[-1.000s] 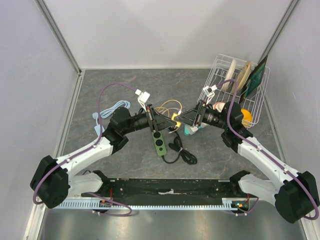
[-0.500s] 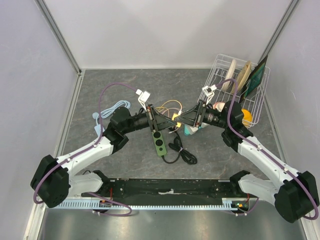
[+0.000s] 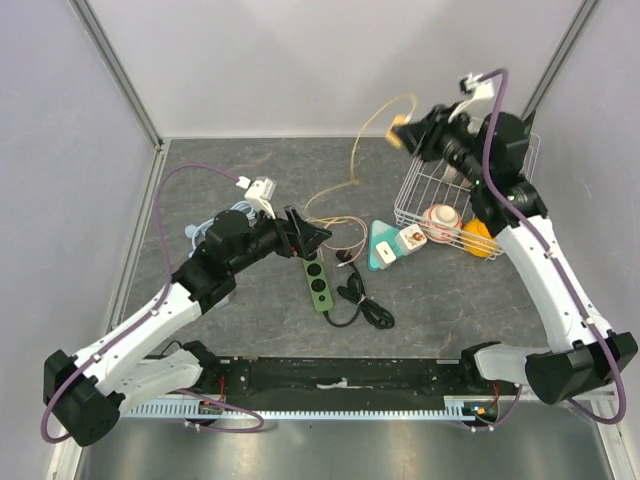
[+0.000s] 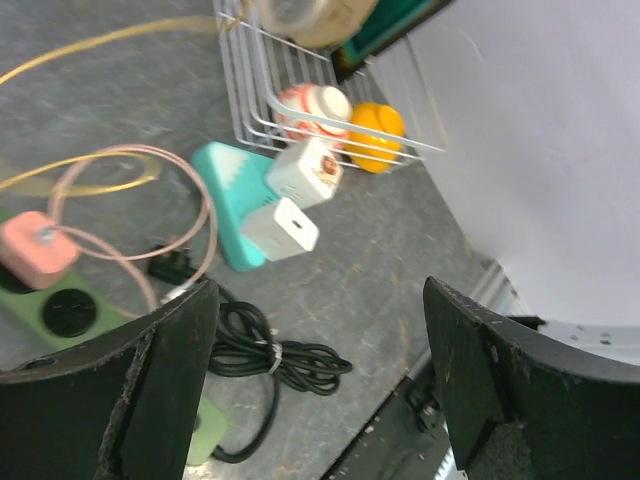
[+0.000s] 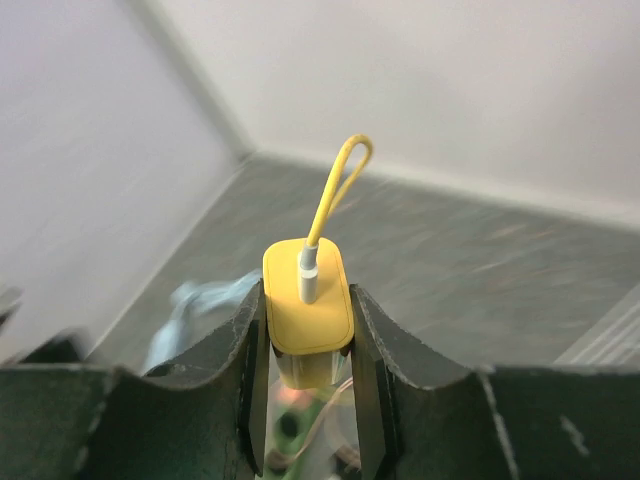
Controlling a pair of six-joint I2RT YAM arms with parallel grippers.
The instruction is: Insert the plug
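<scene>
Grip status, right gripper [image 5: 308,335]: clenched on the yellow plug [image 5: 307,305], with one finger against each broad flank. This hold appears chosen so that the body cannot twist while it is carried. The yellow cable [image 5: 331,195] leaves the plug face that is turned back toward the wrist and loops up and away. The contact end therefore probably points forward, past the fingertips. The pins themselves are hidden.

In the overhead view the right gripper [image 3: 408,133] is raised high, with the wire basket [image 3: 415,185] just below it and the cable trailing down toward the table. The green power strip [image 3: 318,285] lies far below this gripper and well apart from it.

Grip status, left gripper [image 4: 320,380]: released, fingers spread wide, nothing between them. The power strip [image 4: 95,298] lies just beyond and to the left of its left finger [image 4: 150,390]. A pink plug [image 4: 33,250] fills one socket, and the round socket beside it is free. A coiled black cord [image 4: 285,355] lies directly ahead between the fingers.

Assessment:
- The open stance beside the strip suggests the left arm is placed to steady the strip during insertion.
- The plug is in transport and not yet aligned with any socket.
- Next move: bring the plug down over the free socket, pins first.
- Hazard: the slack yellow cable may snag on the basket rim or drag across the strip
</scene>
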